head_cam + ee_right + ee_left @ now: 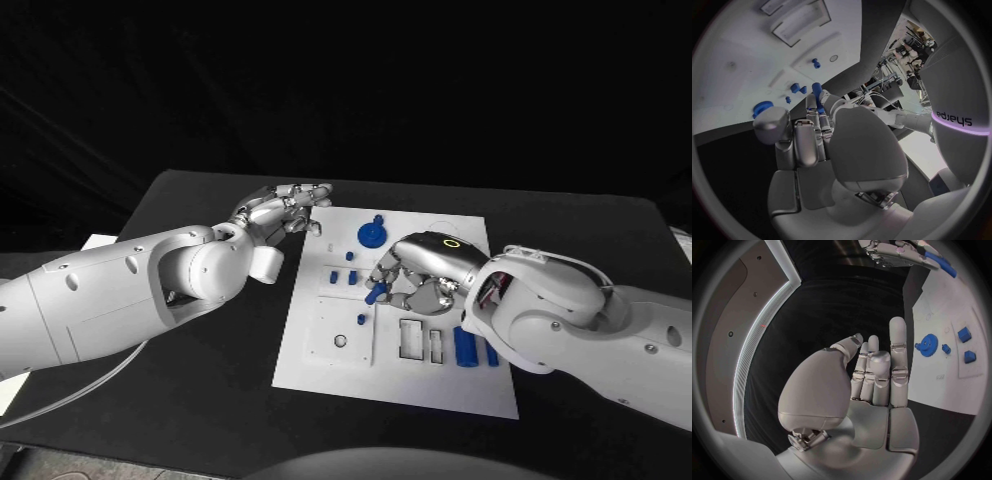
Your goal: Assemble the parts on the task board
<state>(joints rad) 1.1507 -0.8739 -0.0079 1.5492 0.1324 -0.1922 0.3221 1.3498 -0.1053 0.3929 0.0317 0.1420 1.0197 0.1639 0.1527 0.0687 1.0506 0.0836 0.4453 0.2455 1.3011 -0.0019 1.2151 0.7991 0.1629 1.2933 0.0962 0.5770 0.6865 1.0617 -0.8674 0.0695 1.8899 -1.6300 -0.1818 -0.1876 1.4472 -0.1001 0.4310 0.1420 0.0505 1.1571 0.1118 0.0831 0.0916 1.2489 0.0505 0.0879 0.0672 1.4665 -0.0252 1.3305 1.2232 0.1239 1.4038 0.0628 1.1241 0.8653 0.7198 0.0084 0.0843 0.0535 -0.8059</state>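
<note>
**Right hand held blue peg over board; left hand idle at far-left corner**

Head view: the task board point(325, 350) lay mid-table on the black table point(173, 400). The right arm came in from the right, and the right hand point(418, 272) hovered over the board's middle, palm down, fingers curled around a blue peg point(376, 293) whose end poked out toward the left. The left arm reached forward from the left; the left hand point(289, 210) sat just off the board's far-left corner, fingers loosely apart and grasping nothing. A blue gear point(372, 236) stood on the far part of the board, just beyond the right hand. Small blue parts point(343, 277) lay left of the right hand. Two blue cylinders point(464, 346) lay near the board's right edge, partly covered by the right forearm, beside rectangular slots point(411, 339).

Left wrist view: the left hand point(873, 375) was released, fingers straight and close together, over bare table beside the board's edge. Gear point(927, 346) and two blue blocks point(966, 345) sat on the board; the right hand point(898, 251) was beyond with the peg point(941, 263).

Right wrist view: the right hand point(811, 135) had the peg point(817, 95) pinched at its fingertips, above the board.
</note>
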